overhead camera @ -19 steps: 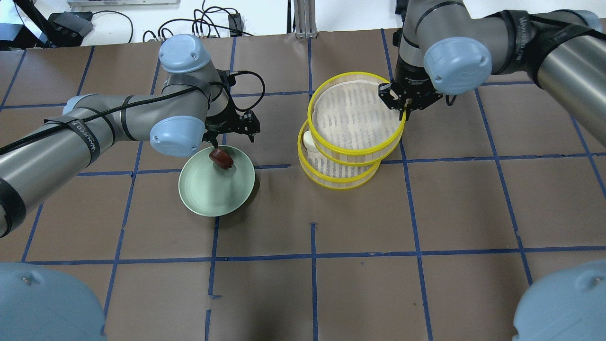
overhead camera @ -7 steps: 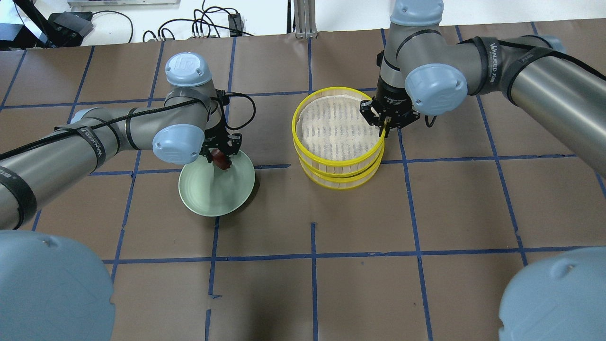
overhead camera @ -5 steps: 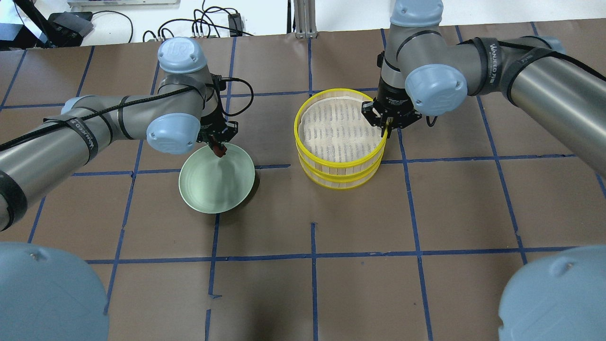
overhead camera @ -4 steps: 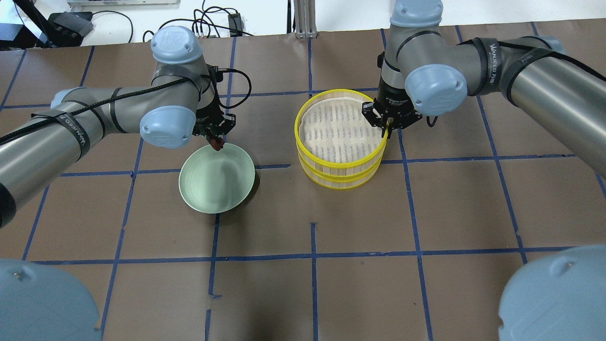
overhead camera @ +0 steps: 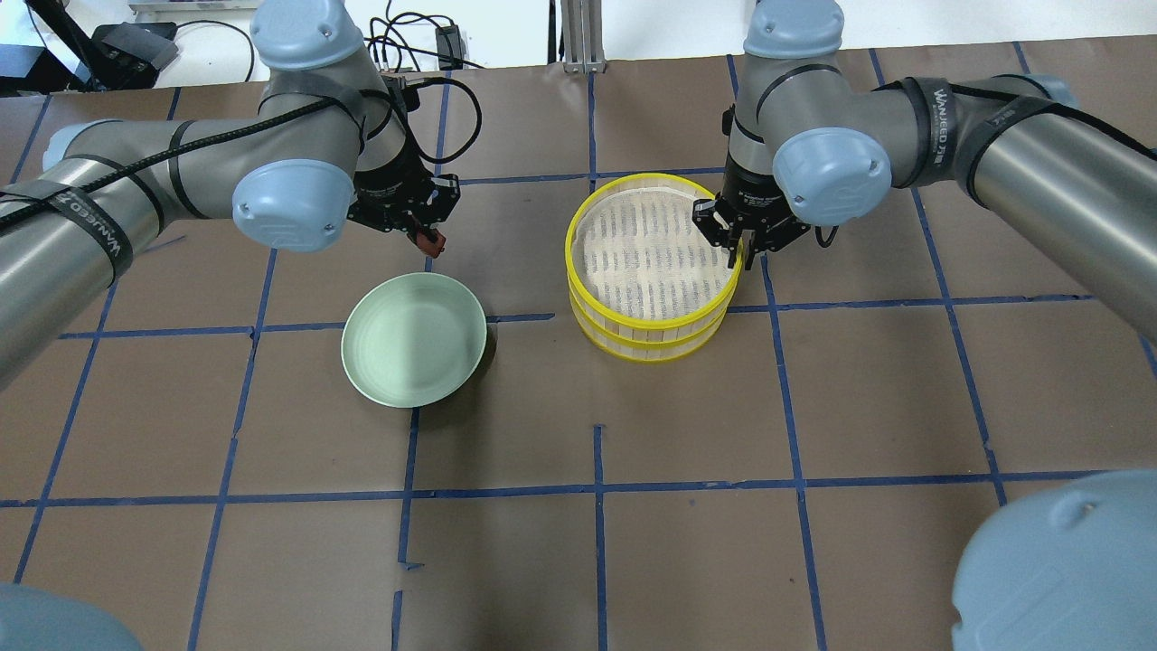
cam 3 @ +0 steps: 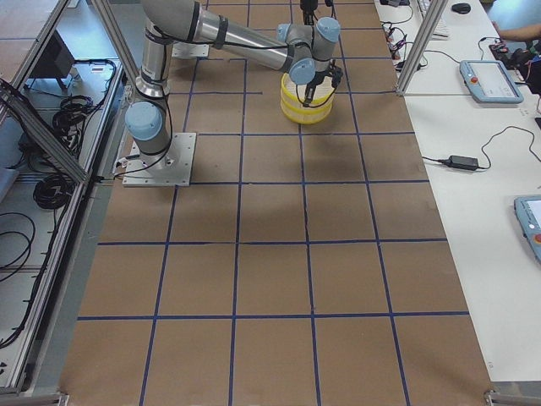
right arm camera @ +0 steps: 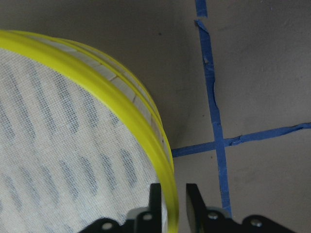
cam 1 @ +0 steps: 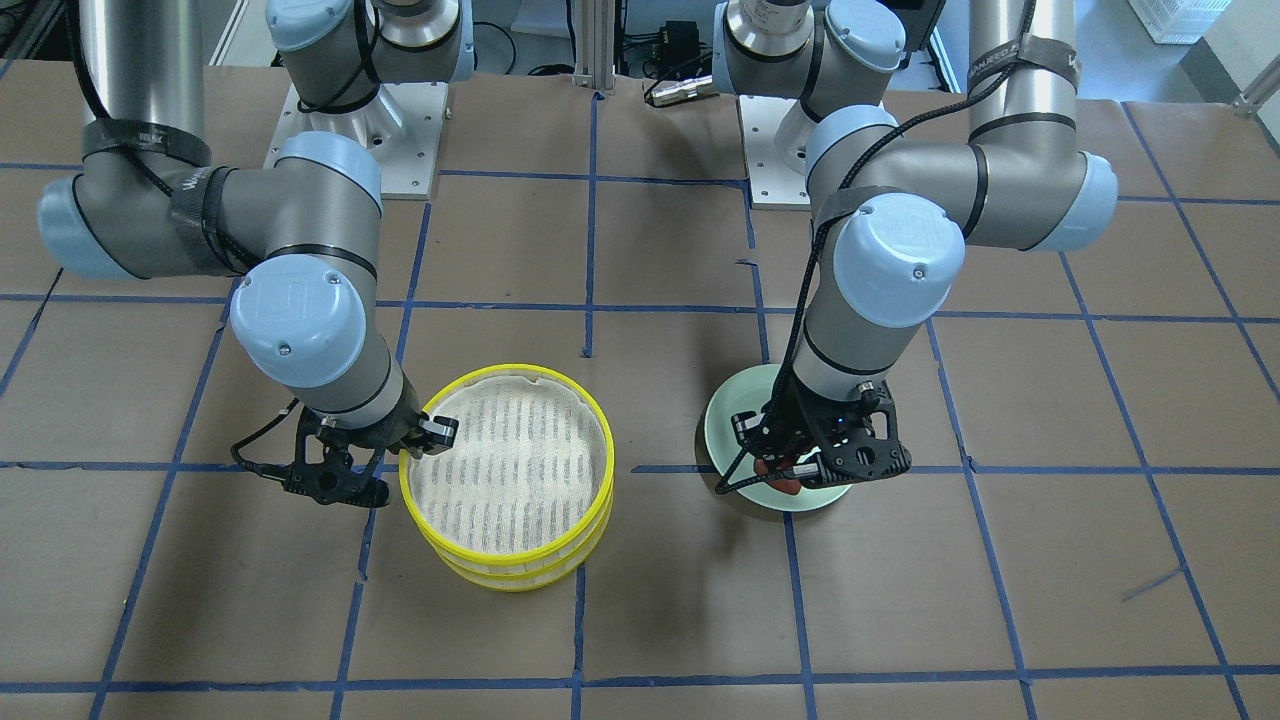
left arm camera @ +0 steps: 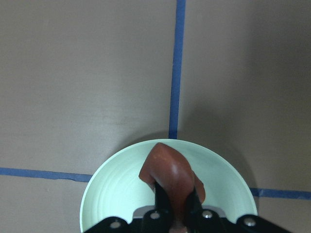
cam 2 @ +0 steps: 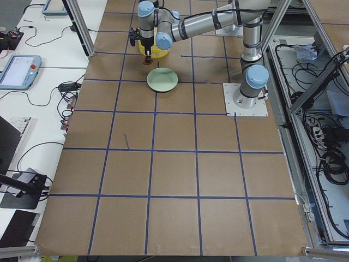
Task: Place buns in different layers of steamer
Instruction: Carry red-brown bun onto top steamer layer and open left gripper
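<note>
My left gripper is shut on the reddish-brown bun and holds it in the air beyond the far rim of the pale green plate. The left wrist view shows the bun between the fingers, with the bare plate below. The steamer stands as two trays stacked in line, and the top tray's floor is bare. My right gripper is opening around the top tray's right rim, one finger on each side. The white bun is hidden from every view.
The table is brown paper with a blue tape grid. Cables and a black box lie past its far edge. Both robot bases stand at the table's robot side. The lower tray shows under the top one.
My right gripper slid the top tray into line over the lower one, covering the white bun. My left gripper closed on the brown bun on the plate and lifted it up and back.
</note>
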Robot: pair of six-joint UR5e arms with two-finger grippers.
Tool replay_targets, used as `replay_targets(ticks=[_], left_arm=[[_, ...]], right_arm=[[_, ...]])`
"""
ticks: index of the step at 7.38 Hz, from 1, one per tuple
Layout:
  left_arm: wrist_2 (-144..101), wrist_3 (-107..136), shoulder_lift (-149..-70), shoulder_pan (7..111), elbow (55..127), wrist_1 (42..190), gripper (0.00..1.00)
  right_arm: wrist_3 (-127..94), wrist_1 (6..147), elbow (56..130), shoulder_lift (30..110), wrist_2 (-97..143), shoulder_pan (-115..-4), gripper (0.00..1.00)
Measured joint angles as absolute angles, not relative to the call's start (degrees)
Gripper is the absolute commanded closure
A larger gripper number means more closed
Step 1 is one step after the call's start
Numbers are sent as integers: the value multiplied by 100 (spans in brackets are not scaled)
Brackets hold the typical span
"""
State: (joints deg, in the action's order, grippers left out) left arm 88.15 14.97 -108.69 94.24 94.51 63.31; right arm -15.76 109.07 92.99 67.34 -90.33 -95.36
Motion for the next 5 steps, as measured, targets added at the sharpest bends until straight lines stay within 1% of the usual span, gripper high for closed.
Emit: replay_targets(ticks=[2,4,5], left_arm=[[8316,2328,-10884,9648,9319,6333,82],[7380,3508,-10995,9899,9191,6040,82],[7206,4010,-11093,10096,9167,5793,57]], right_arm=[[-1288,10782,9187,6858,-9053,-9479,0],[-706,9854,8678,7259,-9049,-9156,0],[-491,9300,8353,7451,-9051,-9021,0]])
